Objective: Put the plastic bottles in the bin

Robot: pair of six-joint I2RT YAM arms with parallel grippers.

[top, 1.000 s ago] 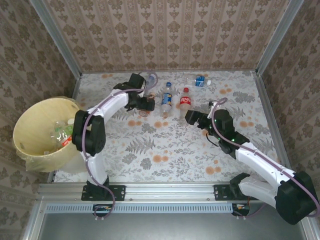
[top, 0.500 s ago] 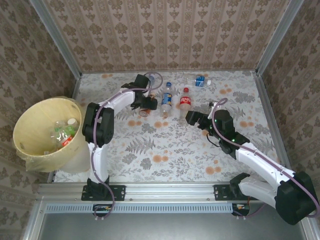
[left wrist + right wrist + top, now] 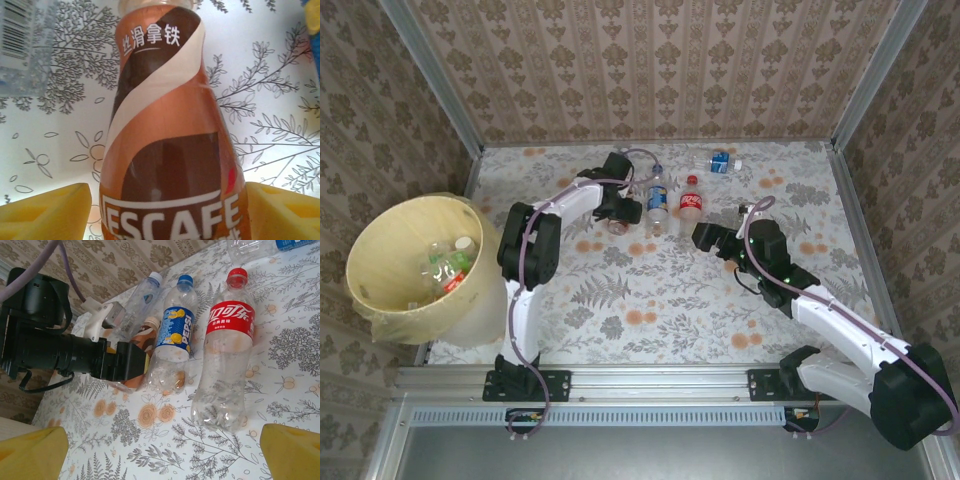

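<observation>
A floral-patterned table (image 3: 650, 300) between damask-papered walls (image 3: 660, 70).

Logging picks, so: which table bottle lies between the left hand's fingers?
The brown Nescafe bottle, between the yellow fingers of the left hand; the Pepsi, Coca-Cola and clear white-capped one lie beside it, outside them.

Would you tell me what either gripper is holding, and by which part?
Right gripper is empty. Left gripper flanks the coffee bottle at its wide lower body; whether it grips cannot be told.
</observation>
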